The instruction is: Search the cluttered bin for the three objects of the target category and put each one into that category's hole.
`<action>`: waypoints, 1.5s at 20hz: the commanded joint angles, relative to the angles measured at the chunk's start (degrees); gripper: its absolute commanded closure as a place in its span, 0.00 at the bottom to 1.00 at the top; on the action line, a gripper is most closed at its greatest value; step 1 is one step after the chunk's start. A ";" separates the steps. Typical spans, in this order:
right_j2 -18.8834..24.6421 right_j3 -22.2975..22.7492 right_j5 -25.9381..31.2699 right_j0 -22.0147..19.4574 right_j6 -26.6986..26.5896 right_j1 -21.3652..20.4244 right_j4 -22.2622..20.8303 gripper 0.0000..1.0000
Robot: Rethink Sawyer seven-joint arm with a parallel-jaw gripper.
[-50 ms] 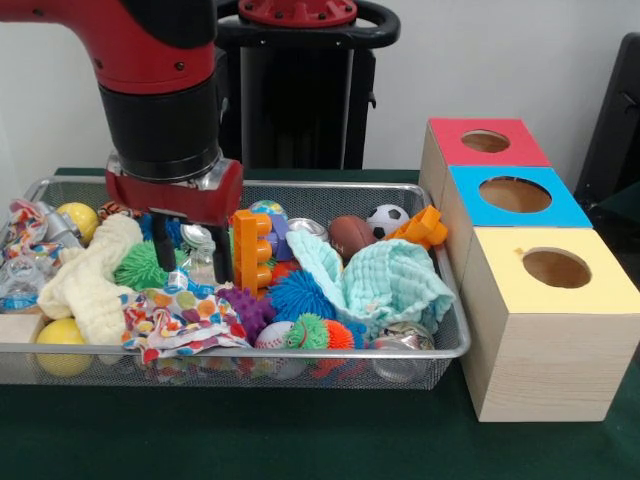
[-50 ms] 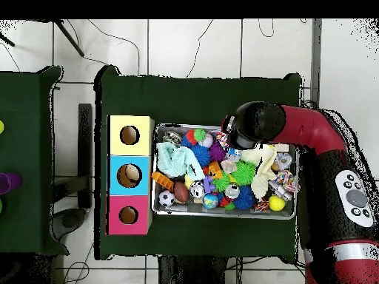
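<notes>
Clutter fills the wire mesh bin (image 1: 445,345), which sits on the green counter (image 1: 300,440) just beside three wooden boxes, each with a round hole in its top: the red box (image 1: 452,142) farthest back, the blue box (image 1: 515,195) in the middle and the yellow box (image 1: 556,270) nearest the camera. In the front view the gripper (image 1: 190,262) hangs low over the left-centre of the bin, its two dark fingers (image 1: 222,255) set apart with nothing visibly between them, their tips above the toys beside an orange toy brick (image 1: 250,250). A green spiky ball (image 1: 140,266) lies just left of the gripper and a cream cloth (image 1: 92,282) lies further left. A blue spiky ball (image 1: 300,295) and a mint cloth (image 1: 385,285) lie to its right. Behind them are a small brown football (image 1: 350,235) and a black-and-white soccer ball (image 1: 388,220). A yellow ball (image 1: 62,345) rests in the front left corner. From overhead, the red arm (image 2: 311,133) reaches over the bin.
</notes>
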 commanded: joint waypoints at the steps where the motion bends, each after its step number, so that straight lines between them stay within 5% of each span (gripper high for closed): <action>1: 1.80 8.99 -8.05 -1.79 -9.65 1.32 -4.64 0.00; 30: 1.88 6.51 -6.43 -4.53 -11.48 4.59 -5.43 0.00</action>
